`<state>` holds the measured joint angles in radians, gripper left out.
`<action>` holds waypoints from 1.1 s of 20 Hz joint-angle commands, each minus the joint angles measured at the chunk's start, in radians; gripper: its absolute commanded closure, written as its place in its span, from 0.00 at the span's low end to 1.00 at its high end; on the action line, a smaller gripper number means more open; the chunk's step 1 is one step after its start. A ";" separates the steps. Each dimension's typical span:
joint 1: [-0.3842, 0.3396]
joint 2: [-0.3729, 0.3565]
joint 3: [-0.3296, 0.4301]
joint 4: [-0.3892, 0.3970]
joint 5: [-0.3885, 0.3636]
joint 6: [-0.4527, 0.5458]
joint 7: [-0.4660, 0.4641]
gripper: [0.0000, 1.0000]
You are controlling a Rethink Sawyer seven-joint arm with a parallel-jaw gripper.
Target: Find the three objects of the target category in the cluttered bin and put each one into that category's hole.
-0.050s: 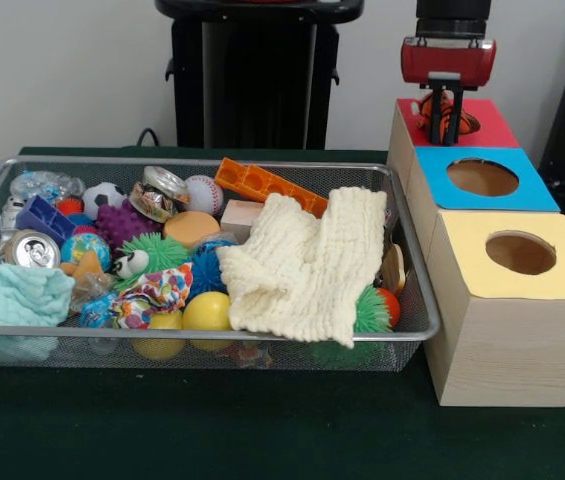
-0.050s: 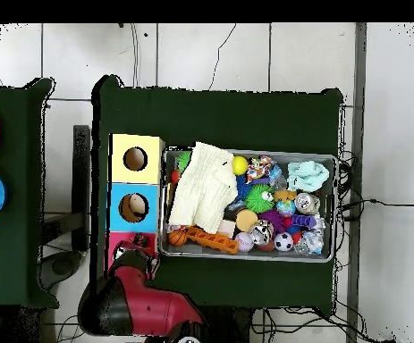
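My gripper (image 1: 444, 128) hangs over the red-topped box (image 1: 487, 125) at the far right, its fingers (image 1: 432, 118) down at the round hole. An orange toy with dark stripes (image 1: 465, 122) sits between and behind the fingers at the hole's mouth, and the gripper looks shut on it. From overhead, the red arm covers most of the red box (image 2: 119, 241). The wire bin (image 1: 212, 332) holds balls: a baseball (image 1: 205, 193), a soccer ball (image 1: 102, 197), a yellow ball (image 1: 207, 310) and a small basketball (image 2: 177, 237).
A blue-topped box (image 1: 432, 190) and a yellow-topped box (image 1: 462, 250) stand in a row beside the bin, each with a round hole. A cream cloth (image 1: 307, 262) covers the bin's right half. An orange block (image 1: 267, 186), a can (image 1: 32, 250) and a teal cloth (image 1: 12, 295) lie among the clutter.
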<state>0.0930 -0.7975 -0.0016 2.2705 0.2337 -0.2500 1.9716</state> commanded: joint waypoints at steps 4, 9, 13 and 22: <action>0.005 0.125 0.013 -0.058 0.032 -0.103 0.236 1.00; 0.076 0.113 -0.018 -0.008 0.062 -0.134 0.265 1.00; 0.097 0.116 -0.021 0.008 0.062 -0.141 0.273 1.00; 0.125 0.110 -0.031 0.034 0.069 -0.156 0.284 1.00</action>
<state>0.2151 -0.7694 -0.0803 2.2750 0.2607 -0.3762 1.9720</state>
